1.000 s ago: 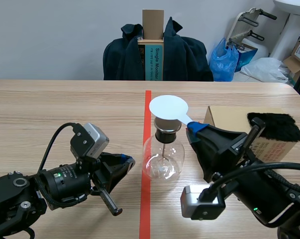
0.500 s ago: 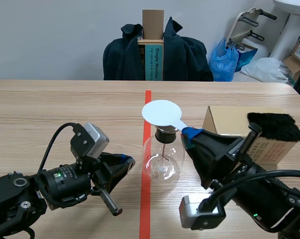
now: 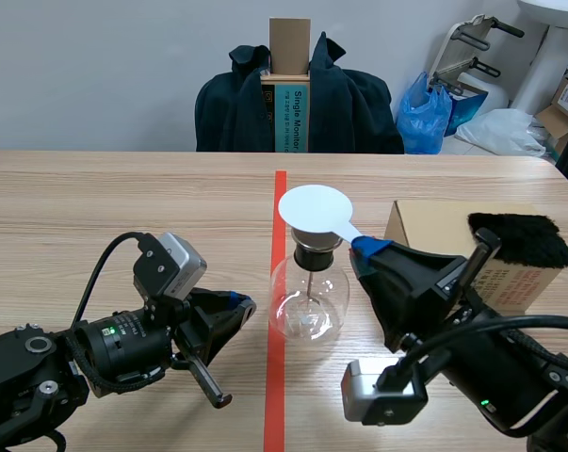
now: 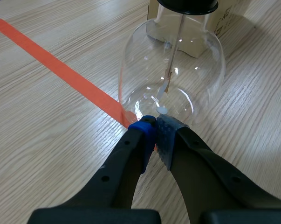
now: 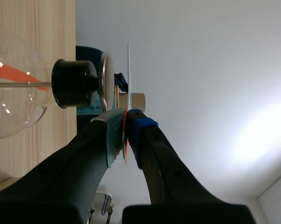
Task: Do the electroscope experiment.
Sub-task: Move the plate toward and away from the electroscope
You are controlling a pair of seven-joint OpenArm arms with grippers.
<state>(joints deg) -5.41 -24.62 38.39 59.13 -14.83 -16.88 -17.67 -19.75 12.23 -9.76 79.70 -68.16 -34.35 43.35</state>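
A glass flask electroscope (image 3: 309,299) with a black stopper (image 3: 316,254) stands just right of the red tape line. A metal rod with foil leaves hangs inside the electroscope (image 4: 171,70). My right gripper (image 3: 362,247) is shut on the handle of a white round paddle (image 3: 316,208), whose disc hovers just above the stopper. In the right wrist view the white round paddle (image 5: 128,74) shows edge-on close to the electroscope's metal cap (image 5: 105,81). My left gripper (image 4: 154,128) is shut on nothing, its tips near the flask's base, left of the tape in the scene view (image 3: 243,306).
A cardboard box (image 3: 472,245) with a black fur pad (image 3: 521,239) on it stands at the right behind my right arm. A chair draped with a dark jacket (image 3: 298,99) sits across the table. Bags and clutter lie at the back right.
The paddle swung left over the stopper half a second ago, then came back slightly right. The left arm has not moved.
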